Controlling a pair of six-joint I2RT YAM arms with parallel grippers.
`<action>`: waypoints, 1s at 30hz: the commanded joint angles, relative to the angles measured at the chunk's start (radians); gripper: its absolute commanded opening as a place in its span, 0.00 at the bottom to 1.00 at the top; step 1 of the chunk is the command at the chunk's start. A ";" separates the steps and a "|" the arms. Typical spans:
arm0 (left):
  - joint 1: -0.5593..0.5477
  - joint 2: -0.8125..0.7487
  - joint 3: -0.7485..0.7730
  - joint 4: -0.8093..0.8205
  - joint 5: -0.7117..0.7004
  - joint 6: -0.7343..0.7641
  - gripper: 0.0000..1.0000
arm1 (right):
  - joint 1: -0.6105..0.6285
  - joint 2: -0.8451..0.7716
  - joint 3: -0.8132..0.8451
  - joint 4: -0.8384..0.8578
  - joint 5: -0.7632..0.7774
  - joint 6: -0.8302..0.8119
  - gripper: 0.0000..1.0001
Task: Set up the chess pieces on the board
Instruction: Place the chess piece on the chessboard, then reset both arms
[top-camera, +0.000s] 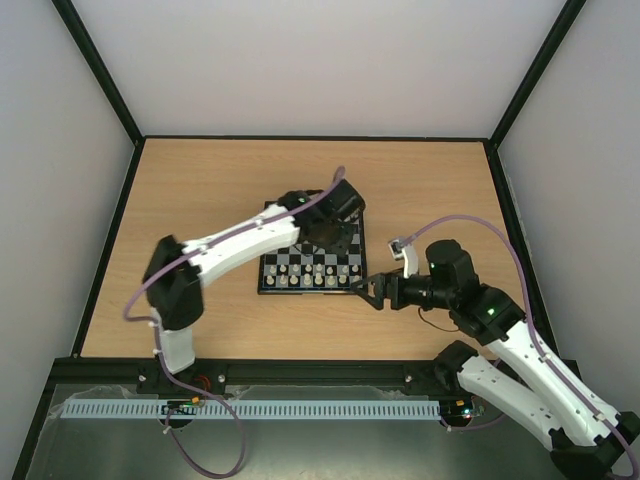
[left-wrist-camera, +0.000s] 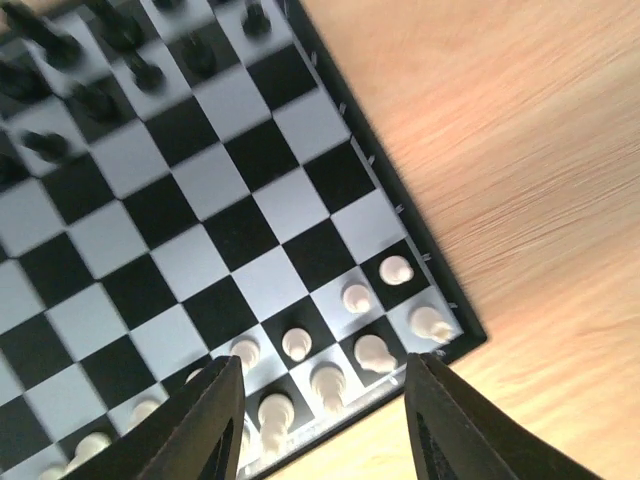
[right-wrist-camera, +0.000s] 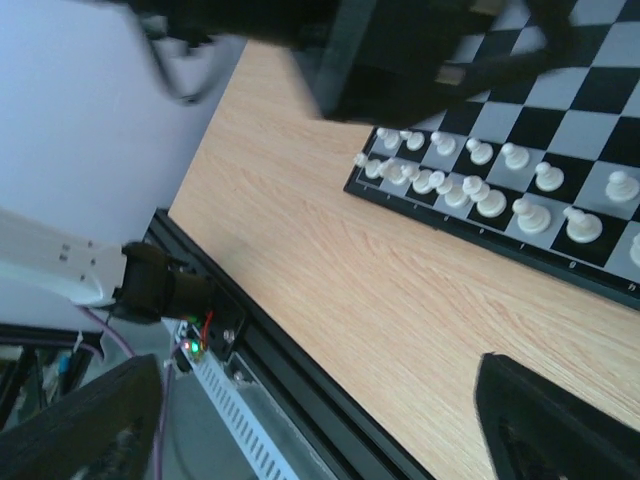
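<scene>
The board (top-camera: 275, 262) lies mid-table, a black and pale checkered square. White chess pieces (top-camera: 310, 276) fill its two near rows, and black pieces stand at the far side, mostly under my left arm. In the left wrist view my left gripper (left-wrist-camera: 325, 420) hangs open above the white pieces (left-wrist-camera: 361, 298) at the board's (left-wrist-camera: 230, 230) near right corner, with nothing between its fingers (left-wrist-camera: 200, 420). My right gripper (top-camera: 366, 290) is open and empty just off the board's right edge. The right wrist view shows it (right-wrist-camera: 320, 430) over bare wood, with the white rows (right-wrist-camera: 490, 203) beyond.
Black pieces (left-wrist-camera: 100, 100) stand on the far rows. My left arm (right-wrist-camera: 400, 60) reaches over the board (right-wrist-camera: 590, 110). A black rail (top-camera: 300, 370) runs along the table's near edge, and dark frame posts and pale walls close in the sides.
</scene>
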 joint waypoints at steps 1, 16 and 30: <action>-0.006 -0.225 -0.067 0.049 -0.053 -0.013 0.49 | -0.002 0.019 0.101 -0.070 0.093 -0.020 0.91; -0.004 -0.891 -0.548 0.248 -0.325 -0.157 0.99 | -0.002 0.092 0.225 -0.101 0.482 -0.045 0.98; 0.026 -1.130 -0.813 0.401 -0.479 -0.212 0.99 | -0.002 0.021 0.168 0.084 0.600 -0.084 0.99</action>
